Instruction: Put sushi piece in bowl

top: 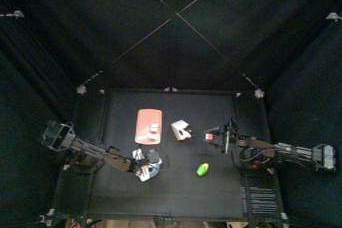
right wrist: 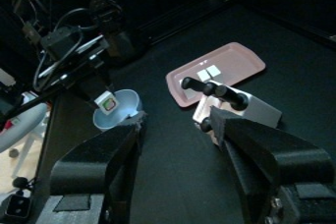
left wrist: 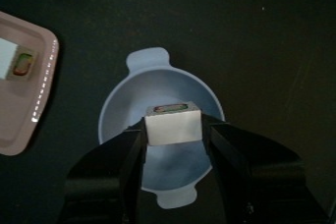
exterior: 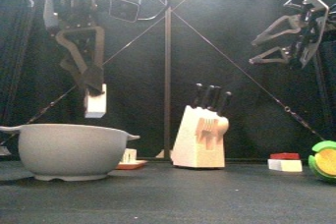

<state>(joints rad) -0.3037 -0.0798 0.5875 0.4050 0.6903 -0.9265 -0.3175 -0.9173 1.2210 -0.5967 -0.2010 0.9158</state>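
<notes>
My left gripper (exterior: 93, 98) is shut on a white sushi piece (exterior: 94, 103) and holds it just above the grey-blue bowl (exterior: 75, 150). In the left wrist view the sushi piece (left wrist: 172, 126) sits between the jaws, over the inside of the bowl (left wrist: 147, 88). From above, the left gripper (top: 144, 162) is over the bowl (top: 152, 166) at the table's front middle. My right gripper (exterior: 285, 33) hangs open and empty, high at the right. It shows in the right wrist view (right wrist: 179, 130), apart from the bowl (right wrist: 118, 113).
A pink tray (top: 150, 122) lies behind the bowl, with another sushi piece (left wrist: 23, 62) on it. A knife block (exterior: 202, 137) stands mid-table. A small red and white piece (exterior: 284, 162) and a green and yellow object (exterior: 324, 159) lie at the right front.
</notes>
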